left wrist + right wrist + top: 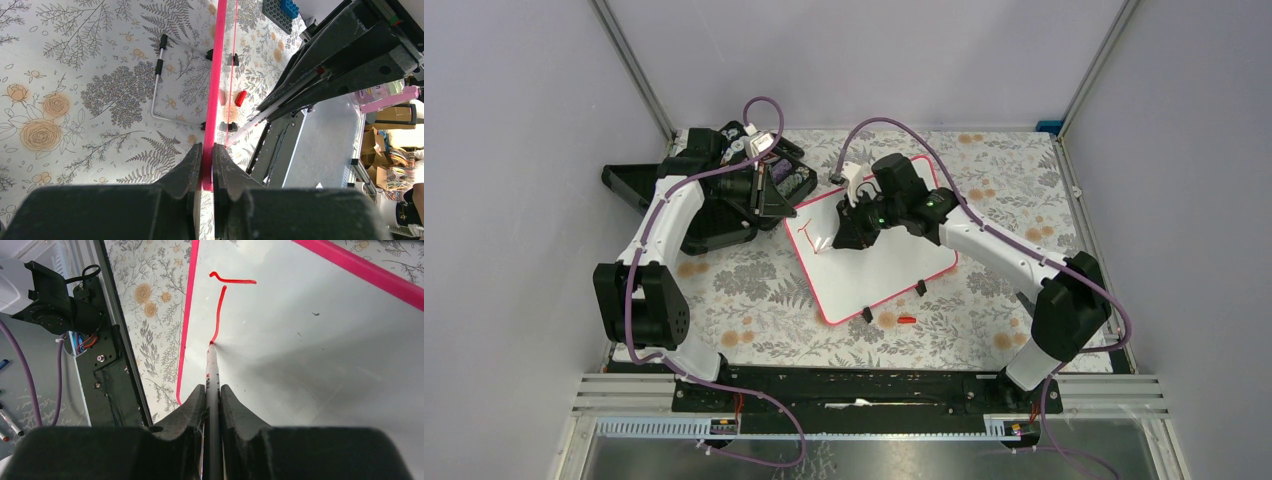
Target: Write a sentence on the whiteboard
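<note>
Whiteboard (894, 262) lies mid-table on floral cloth (754, 290), set at angle between both arms. Your left gripper (207, 152) is pinched fully closed on its pink rim (216, 75), steadying it. Your right gripper (212, 392) is clamped narrowly around marker (212, 365), tip touching board at foot of red stroke (218, 315) below short crossbar (235, 280). Step in hand, likely: first letter. Next move calls for lifting tip, shifting sideways, starting next letter with light, even pressure.

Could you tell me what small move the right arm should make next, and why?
Probably lift the marker off the whiteboard and shift beside the red T to start the next letter: its tip rests at the stem's end, the right tool grips it, and the left tool clamps the rim.
</note>
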Available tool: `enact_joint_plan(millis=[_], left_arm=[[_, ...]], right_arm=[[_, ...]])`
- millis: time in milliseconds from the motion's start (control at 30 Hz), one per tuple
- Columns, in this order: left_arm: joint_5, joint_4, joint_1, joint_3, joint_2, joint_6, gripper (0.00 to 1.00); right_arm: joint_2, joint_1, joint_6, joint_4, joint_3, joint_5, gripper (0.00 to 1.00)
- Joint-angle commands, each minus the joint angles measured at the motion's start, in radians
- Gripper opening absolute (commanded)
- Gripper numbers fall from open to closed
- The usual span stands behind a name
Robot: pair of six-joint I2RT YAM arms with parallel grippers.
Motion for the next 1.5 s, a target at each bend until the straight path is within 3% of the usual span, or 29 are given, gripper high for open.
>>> enact_joint_plan(millis=[0, 1000, 1467], left_arm=[[0.012, 0.008, 0.004, -0.003, -0.015, 0.013, 0.0], [0.01, 0.008, 0.004, -0.011, -0.013, 0.015, 0.0], [0.014, 0.008, 0.004, -0.007, -0.008, 0.016, 0.0]], right_arm=[[-0.052, 0.011, -0.005, 0.014, 0.044, -0.015, 0.0], [0.012, 0.0, -0.015, 0.007, 0.115, 0.082, 0.0], [-0.025, -0.045, -0.023, -0.012, 0.106, 0.041, 0.0]])
